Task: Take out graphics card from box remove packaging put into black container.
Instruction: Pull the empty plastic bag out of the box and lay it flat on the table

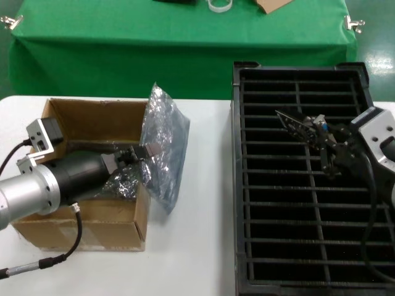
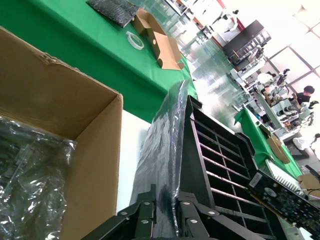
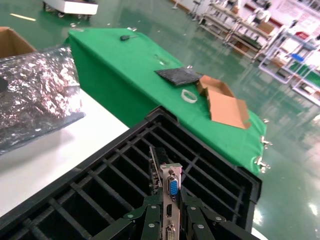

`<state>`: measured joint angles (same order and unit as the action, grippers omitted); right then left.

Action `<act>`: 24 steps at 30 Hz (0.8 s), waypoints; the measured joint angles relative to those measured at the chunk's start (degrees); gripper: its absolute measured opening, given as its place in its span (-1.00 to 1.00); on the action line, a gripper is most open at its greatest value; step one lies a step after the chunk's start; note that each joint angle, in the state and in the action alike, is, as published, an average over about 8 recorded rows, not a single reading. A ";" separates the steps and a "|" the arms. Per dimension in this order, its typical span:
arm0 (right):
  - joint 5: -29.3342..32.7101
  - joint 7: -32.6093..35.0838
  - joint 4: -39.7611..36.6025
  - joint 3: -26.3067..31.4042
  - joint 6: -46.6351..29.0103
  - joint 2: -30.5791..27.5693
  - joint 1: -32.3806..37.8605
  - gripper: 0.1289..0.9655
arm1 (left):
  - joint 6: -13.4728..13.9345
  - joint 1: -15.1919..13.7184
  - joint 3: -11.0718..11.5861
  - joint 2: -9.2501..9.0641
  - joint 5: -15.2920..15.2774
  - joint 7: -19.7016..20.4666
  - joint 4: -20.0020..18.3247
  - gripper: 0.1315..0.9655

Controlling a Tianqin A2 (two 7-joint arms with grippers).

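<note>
My left gripper (image 1: 137,154) is over the open brown box (image 1: 86,219) and is shut on the empty silver bag (image 1: 163,145), which stands upright over the box's right wall. In the left wrist view the bag (image 2: 162,145) runs up from between the gripper (image 2: 167,212) fingers. My right gripper (image 1: 322,137) is shut on the graphics card (image 1: 297,126) and holds it tilted above the far part of the black container (image 1: 296,203). In the right wrist view the card (image 3: 169,182) stands on edge in the gripper (image 3: 169,212), over the container's slots (image 3: 100,190).
Another crinkled bag (image 2: 30,175) lies inside the box. Bare white table (image 1: 197,203) lies between the box and the container. Behind is a green-covered table (image 1: 123,37) with a cardboard piece (image 3: 222,102), a tape ring (image 3: 188,95) and a dark mat (image 3: 177,76).
</note>
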<state>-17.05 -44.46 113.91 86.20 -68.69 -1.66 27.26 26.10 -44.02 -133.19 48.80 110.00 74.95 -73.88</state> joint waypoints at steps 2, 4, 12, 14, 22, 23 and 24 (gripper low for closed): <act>-0.17 -0.39 -0.77 0.57 -1.32 -0.47 1.27 -0.87 | 0.04 0.55 0.71 -0.02 -0.85 0.65 -0.69 -0.91; -0.20 -0.85 -1.77 1.33 -2.92 -1.00 2.80 -0.87 | 0.27 1.01 1.47 -0.12 -1.51 1.06 -1.10 -0.84; -0.52 -2.62 -9.19 6.60 -10.97 -3.66 12.04 -0.87 | 2.39 3.10 5.89 -1.03 -2.00 0.36 -2.18 -0.55; -1.02 -2.73 -11.78 8.31 -12.70 -4.29 14.81 -0.87 | 3.16 3.86 7.41 -1.37 -1.35 -0.52 -2.53 -0.45; -3.26 -1.95 -22.99 16.31 -17.45 -5.66 26.04 -0.87 | 6.54 7.33 14.91 -2.90 3.22 -6.15 -3.92 -0.05; -3.51 -1.87 -24.32 17.44 -17.93 -5.79 27.40 -0.87 | 6.90 7.71 15.81 -3.09 3.78 -6.91 -4.01 0.02; -3.80 -1.87 -25.55 18.60 -18.38 -5.94 28.70 -0.87 | 7.20 8.05 16.63 -3.28 4.26 -7.61 -4.06 0.08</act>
<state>-20.85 -46.33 88.36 104.79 -87.07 -7.61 55.95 33.30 -35.98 -116.56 45.53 114.26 67.34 -77.93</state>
